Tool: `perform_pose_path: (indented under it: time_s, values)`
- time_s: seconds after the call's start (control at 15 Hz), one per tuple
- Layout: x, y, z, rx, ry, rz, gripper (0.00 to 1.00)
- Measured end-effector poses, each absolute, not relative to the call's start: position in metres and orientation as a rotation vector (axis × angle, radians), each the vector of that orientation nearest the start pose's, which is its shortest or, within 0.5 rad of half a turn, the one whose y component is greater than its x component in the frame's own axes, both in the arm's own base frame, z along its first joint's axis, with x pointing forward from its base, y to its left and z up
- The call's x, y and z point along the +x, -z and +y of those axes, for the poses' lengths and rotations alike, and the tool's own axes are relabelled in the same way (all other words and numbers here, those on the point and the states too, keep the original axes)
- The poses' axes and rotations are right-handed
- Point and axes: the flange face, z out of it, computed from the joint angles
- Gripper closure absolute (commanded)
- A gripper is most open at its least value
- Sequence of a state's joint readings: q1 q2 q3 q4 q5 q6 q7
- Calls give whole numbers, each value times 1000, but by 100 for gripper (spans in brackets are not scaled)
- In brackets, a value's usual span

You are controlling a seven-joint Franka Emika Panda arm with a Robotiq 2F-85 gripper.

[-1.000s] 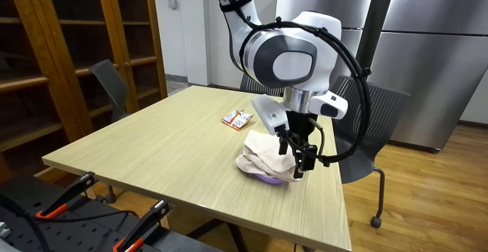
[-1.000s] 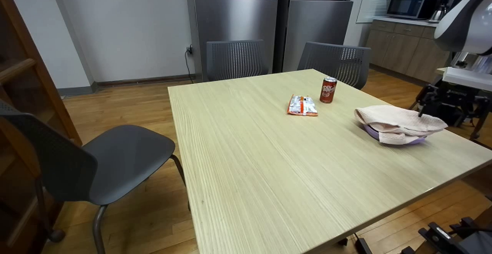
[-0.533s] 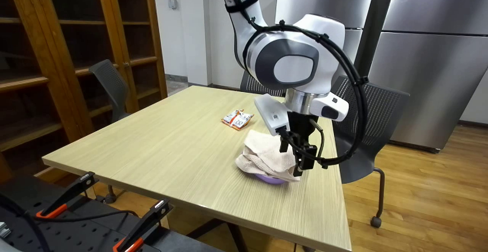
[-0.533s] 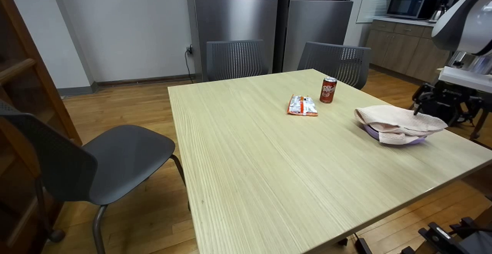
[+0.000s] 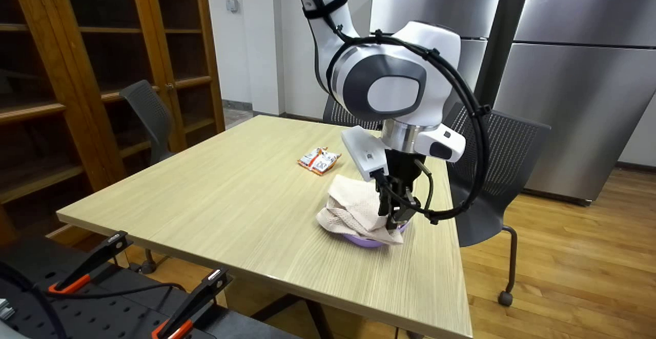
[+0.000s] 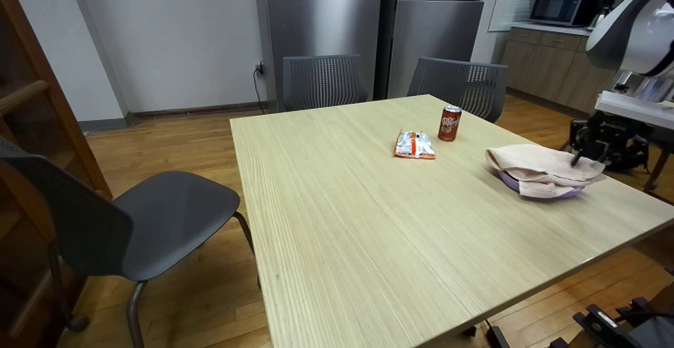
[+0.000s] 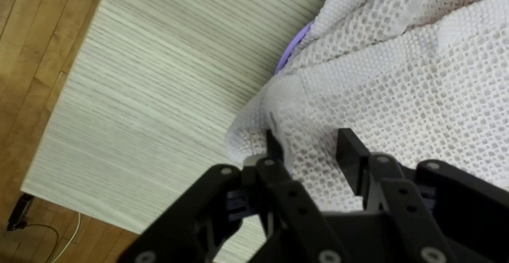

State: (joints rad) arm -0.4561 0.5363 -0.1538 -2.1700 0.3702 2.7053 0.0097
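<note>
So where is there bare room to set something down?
Widest patch: the table from the packet and cloth to the edge facing the cabinet. Smaller: between the cloth and the table corner in the wrist view. Crowded: the cloth-draped purple dish with the pincer at the cloth, and the can beside the packet.

The cloth [image 7: 429, 104] hides most of the purple dish [image 5: 363, 241], leaving only slivers visible, and runs past the top and right edges of the wrist view. There the gripper [image 7: 310, 147] is blurred and its base is cut off below; how far its 2 fingertips [image 7: 352, 149] reach into the cloth is unclear. The arm [image 5: 392, 85] is cropped in both exterior views and, in an exterior view, hides the red can [image 6: 449, 123]. Lettering on the packet [image 6: 414, 145] is too small to read.
</note>
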Motion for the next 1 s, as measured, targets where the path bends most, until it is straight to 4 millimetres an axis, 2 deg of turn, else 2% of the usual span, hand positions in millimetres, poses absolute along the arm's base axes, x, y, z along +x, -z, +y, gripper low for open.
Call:
perform_pose_path:
  time_s: [0.13, 0.67, 1.0]
  values:
    - [447, -145, -331, -2742, 61, 1381, 100]
    - [448, -147, -334, -2741, 66, 1385, 99]
    - [444, -151, -350, -2680, 71, 1448, 99]
